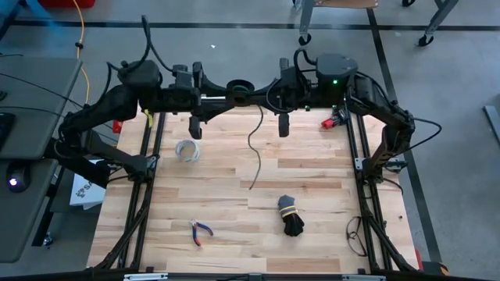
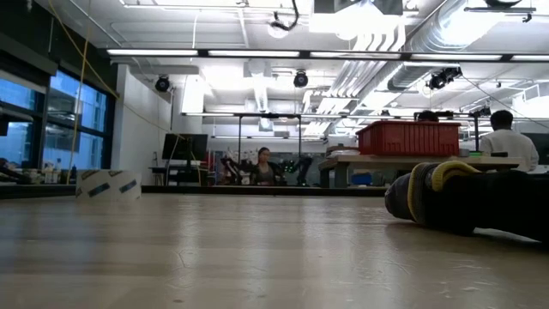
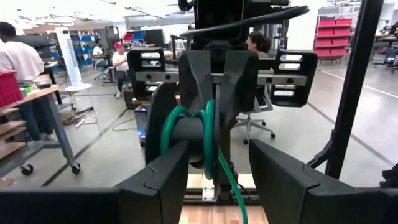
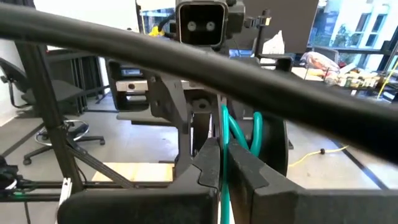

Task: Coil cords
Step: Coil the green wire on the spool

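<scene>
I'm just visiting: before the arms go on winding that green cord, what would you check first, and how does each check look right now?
1. Right gripper shut on the cord: ok.
2. Left gripper open, cord loops just past its fingers: ok.
3. Loops sitting tidily on the coil between the arms: cannot tell.
4. Tail hanging in the air without a snag: ok.
5. Tail away from the black bundle, pliers and pale ring: ok.

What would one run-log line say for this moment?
task: coil cords | left gripper: open, around green cord coil | right gripper: shut on green cord, at coil | cord tail: hanging in the air
</scene>
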Available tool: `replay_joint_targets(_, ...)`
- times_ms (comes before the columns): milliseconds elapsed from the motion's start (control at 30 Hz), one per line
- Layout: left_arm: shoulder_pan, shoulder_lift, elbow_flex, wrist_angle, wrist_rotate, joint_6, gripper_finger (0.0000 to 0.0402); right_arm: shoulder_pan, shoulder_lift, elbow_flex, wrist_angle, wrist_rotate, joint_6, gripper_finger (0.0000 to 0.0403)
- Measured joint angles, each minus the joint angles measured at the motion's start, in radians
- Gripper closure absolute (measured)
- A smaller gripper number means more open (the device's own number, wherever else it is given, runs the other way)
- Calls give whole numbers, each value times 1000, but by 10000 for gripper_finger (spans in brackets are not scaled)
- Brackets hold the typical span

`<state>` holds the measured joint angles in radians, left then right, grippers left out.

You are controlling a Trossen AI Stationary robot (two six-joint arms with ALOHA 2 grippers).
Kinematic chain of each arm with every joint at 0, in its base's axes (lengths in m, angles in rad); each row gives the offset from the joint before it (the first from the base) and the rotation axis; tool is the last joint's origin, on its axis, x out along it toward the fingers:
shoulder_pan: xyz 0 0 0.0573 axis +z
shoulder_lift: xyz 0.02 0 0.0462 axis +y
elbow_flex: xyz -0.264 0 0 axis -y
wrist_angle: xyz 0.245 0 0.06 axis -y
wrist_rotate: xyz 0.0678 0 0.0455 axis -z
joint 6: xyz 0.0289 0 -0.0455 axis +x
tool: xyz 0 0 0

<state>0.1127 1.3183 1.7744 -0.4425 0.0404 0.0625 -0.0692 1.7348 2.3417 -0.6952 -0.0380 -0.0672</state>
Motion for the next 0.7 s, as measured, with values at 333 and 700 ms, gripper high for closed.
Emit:
replay_joint_targets(333, 0, 8, 0, -1, -9, 13, 295, 0, -1, 0, 3, 2, -15, 403)
replay_joint_targets(700, 2, 0, 0, 16, -25, -3, 395, -2, -9, 0, 20, 39, -68, 390)
